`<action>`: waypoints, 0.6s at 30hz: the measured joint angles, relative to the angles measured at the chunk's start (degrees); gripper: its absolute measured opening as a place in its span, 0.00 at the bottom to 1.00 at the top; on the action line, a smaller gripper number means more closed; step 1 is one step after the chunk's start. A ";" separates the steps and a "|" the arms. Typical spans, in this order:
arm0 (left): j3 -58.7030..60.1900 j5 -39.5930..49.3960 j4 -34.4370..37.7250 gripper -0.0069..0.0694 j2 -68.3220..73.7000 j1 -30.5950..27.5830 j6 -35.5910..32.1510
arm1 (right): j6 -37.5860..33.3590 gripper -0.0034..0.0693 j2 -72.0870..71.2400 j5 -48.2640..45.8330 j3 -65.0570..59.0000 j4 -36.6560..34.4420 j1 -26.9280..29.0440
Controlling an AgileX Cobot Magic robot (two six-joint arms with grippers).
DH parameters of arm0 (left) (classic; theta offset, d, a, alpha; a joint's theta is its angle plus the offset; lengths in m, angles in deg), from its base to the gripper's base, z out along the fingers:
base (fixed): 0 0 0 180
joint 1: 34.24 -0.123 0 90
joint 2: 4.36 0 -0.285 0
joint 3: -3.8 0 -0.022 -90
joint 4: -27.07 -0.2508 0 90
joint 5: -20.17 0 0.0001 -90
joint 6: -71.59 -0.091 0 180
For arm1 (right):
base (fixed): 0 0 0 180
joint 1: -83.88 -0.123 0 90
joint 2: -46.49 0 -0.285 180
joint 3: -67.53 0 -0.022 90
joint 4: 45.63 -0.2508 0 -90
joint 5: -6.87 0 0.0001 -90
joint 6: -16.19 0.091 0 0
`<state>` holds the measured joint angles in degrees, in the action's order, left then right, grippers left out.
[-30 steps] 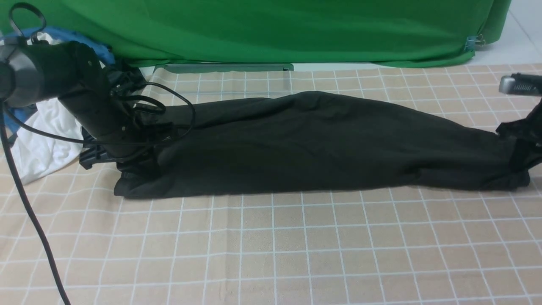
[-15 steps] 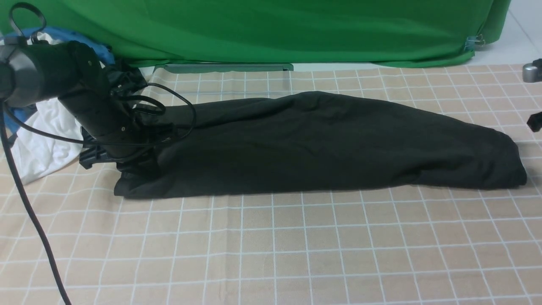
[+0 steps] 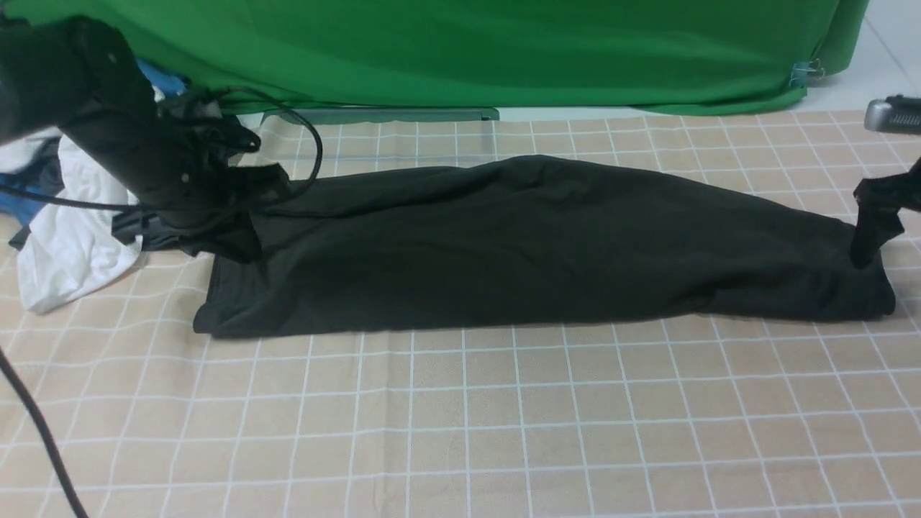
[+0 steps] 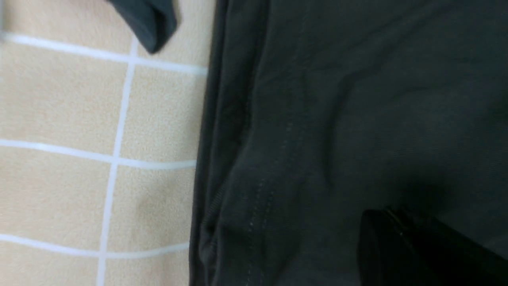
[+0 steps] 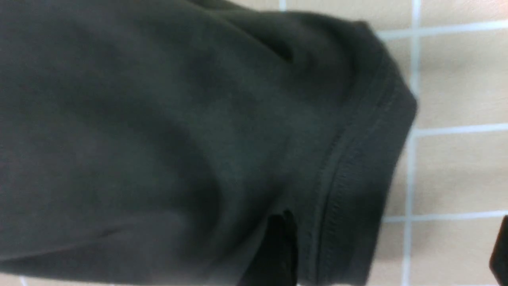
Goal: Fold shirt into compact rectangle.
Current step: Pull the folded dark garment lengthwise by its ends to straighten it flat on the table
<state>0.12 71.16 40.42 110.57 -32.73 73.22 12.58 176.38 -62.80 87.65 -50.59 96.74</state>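
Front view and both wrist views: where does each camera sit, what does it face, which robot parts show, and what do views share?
Front view: between the arms, facing forward over the shirt; left arm and right gripper show.
Left wrist view: on that wrist, facing the shirt's hem; two shut fingers show.
Right wrist view: on that wrist, over the shirt's other end; two fingers show.
All share the shirt on the checked cloth.

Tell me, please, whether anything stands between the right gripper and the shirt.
Nothing visible does. The right gripper has its open fingers straddling the hemmed end of the shirt: one is over the fabric, the other beyond the hem above the checked cloth.
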 joint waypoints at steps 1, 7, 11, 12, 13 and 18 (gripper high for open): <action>-0.07 0.23 -0.37 0.09 -0.18 0.00 0.06 | 0.00 0.99 0.42 -0.06 0.00 0.00 -0.04; -0.08 5.13 -10.98 0.09 -0.25 -0.91 14.05 | -0.52 0.98 0.93 -0.06 0.00 -0.45 -1.45; -0.08 6.97 -8.80 0.10 -0.31 -2.78 15.24 | -0.69 0.97 0.48 -0.11 0.00 -0.49 -1.94; -0.08 7.04 -8.00 0.12 -0.31 -2.94 13.83 | -0.85 0.96 0.35 -0.11 0.00 -0.49 -2.09; -0.08 7.09 -7.49 0.13 -0.31 -2.94 13.00 | -0.85 0.96 0.35 -0.11 0.00 -0.49 -2.23; -0.08 4.51 -5.44 0.30 0.29 -2.56 9.67 | -0.90 0.94 0.35 -0.05 0.00 -0.49 -2.92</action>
<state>0.04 75.67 34.98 110.86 -35.30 82.90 11.68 176.73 -62.86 87.65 -51.08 93.82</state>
